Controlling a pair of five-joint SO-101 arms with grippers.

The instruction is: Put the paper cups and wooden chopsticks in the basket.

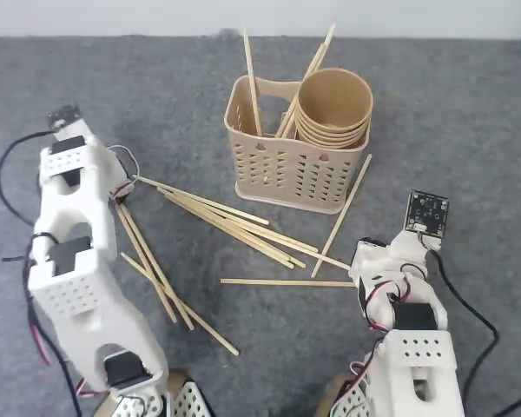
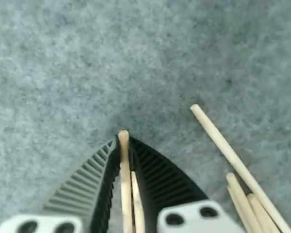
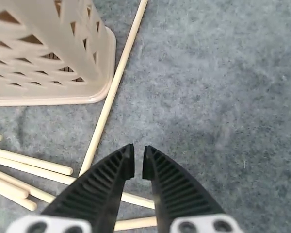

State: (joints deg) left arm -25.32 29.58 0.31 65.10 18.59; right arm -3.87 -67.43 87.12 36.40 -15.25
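On the grey mat [image 1: 434,113], toward its far middle, stands the basket [image 1: 286,174]. The stacked paper cups [image 1: 334,104] sit in the end of it nearer the right arm [image 1: 408,321]. Several upright chopsticks [image 1: 253,82] poke out of the other part and just beside the cups. The high view alone gives this layout. It also shows the loose chopsticks [image 1: 234,221] fanned across the mat between the two arms, and a chopstick [image 1: 343,213] lying flat beside the basket's corner.

The left wrist view shows what the high view cannot. The left gripper [image 2: 122,143] is pressed together on one chopstick, with a second beside it; both run lengthwise between its ribbed fingers with one tip poking just past them. Other stick ends [image 2: 223,144] lie near on the mat. From above, the left arm [image 1: 69,243] covers the spot where the fingers meet the wood.

The right wrist view shows the right gripper [image 3: 138,158] low over bare mat. Its fingers are drawn nearly together with a thin slit between the tips and nothing held. It is near the basket's corner and the stick beside it, touching neither.

How many cups are in the stack is hard to count. The far ends of the two sticks between the left fingers are cut off behind the gripper's body.
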